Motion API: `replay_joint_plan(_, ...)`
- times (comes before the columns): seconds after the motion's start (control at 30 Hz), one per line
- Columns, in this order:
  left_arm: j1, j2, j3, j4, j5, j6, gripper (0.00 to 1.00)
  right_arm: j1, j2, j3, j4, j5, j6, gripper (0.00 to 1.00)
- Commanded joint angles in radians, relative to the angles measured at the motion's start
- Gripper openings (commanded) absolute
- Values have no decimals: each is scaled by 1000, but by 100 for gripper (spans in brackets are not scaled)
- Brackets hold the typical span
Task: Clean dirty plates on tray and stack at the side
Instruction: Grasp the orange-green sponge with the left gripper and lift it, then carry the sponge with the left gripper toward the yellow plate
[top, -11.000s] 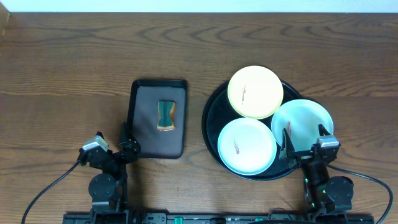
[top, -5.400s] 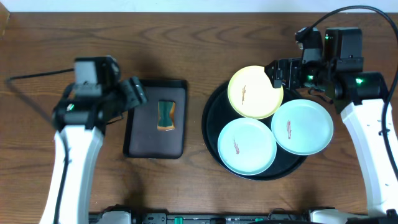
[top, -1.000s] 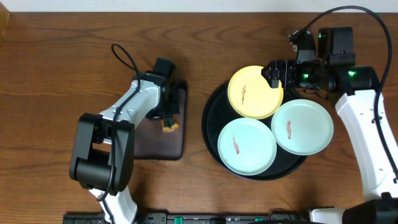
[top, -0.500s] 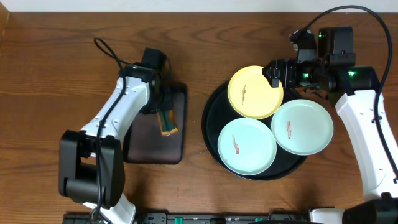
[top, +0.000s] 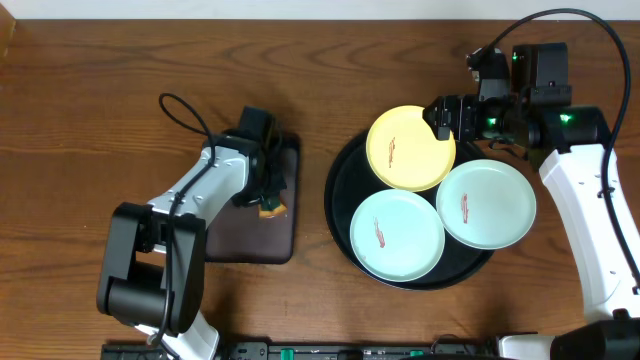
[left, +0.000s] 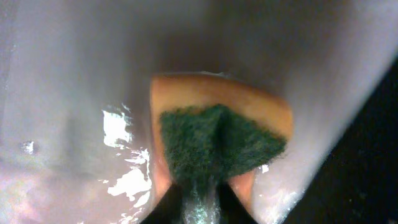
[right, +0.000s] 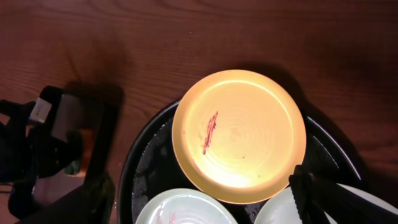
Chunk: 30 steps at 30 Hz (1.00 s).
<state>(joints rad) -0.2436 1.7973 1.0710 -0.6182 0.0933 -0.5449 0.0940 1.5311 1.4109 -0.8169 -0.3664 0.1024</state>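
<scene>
The left arm bends low over the small black tray (top: 240, 235), left of the middle of the tabletop (top: 100, 80). The left fingers (top: 267, 190) pinch the sponge (left: 217, 143), which is orange with a green top. The right arm reaches in from the right edge. The right fingers (top: 441, 112) hang over the rim of the yellow plate (top: 405, 150); they are wide open. All three plates lie on the big round tray (top: 338, 200), nearer the right edge. The yellow plate is at the back and the two pale plates (top: 397, 235) (top: 485, 205) are in front. Each has a red smear. The tabletop is brown wood.
</scene>
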Motion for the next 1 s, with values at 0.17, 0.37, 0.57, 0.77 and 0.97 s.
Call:
replay_joint_plan(0.17,-2,10,47,-51,-7,209,8,-2,75,16,2,52,9,73)
replay_joint_plan(0.37,-2,2,304,-247,-6,277,7,-24,164,34,3,114,9,63)
replay_joint_plan(0.57,-5,2,509,-314,32,283,7,-86,314,34,27,174,-30,63)
replay_joint_plan(0.77,-5,2,537,-276,144,282,7,-104,428,34,67,170,-45,54)
replay_joint_plan(0.97,-49,3,537,-223,158,283,7,-95,501,34,101,124,-66,34)
